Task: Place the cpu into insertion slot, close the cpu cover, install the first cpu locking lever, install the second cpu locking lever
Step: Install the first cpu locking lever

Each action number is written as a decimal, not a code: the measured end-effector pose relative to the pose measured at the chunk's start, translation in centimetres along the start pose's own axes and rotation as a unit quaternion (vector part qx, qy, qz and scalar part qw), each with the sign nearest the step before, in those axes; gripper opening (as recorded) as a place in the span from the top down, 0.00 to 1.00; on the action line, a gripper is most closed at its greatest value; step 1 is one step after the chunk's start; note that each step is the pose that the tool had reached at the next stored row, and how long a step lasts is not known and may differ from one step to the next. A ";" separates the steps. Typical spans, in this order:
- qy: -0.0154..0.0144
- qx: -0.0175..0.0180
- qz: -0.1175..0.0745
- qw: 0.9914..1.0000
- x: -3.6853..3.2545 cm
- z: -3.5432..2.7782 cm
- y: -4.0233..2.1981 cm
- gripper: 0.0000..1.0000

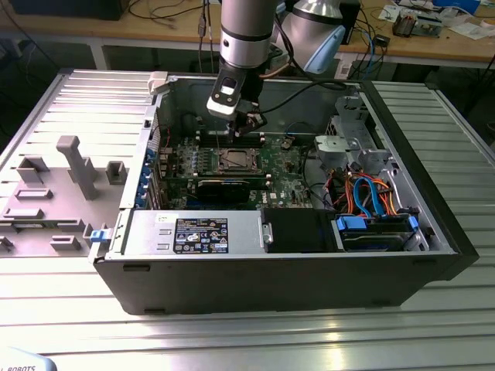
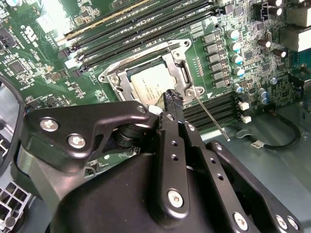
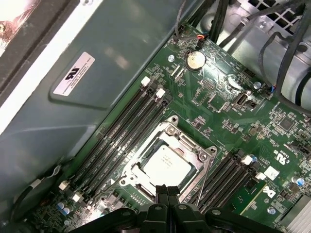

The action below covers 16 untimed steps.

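One claw (image 3: pixel 167 188), pinched shut, by the cpu (image 3: pixel 166 164).
I see my claw with its fingers (image 3: pixel 162 195) pressed together, holding nothing. The cpu sits in the insertion slot (image 3: pixel 204 154) with the cpu cover (image 3: pixel 146 145) lying flat around it. A thin lever (image 3: pixel 206 171) sticks out beside it.
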State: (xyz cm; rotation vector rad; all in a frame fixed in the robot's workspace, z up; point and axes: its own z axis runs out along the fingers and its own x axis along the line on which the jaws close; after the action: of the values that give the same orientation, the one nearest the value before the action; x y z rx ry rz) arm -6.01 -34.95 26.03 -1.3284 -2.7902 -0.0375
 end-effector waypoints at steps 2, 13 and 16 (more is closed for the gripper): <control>0.000 0.000 -0.003 1.000 0.00 0.00 0.00 0.89; 0.001 0.000 -0.009 1.000 -0.02 0.00 -0.02 0.89; 0.001 0.000 -0.010 1.000 -0.02 0.00 -0.02 0.89</control>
State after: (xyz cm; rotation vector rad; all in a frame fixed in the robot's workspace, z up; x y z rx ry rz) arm -6.01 -34.97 26.03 -1.3007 -2.8022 -0.0390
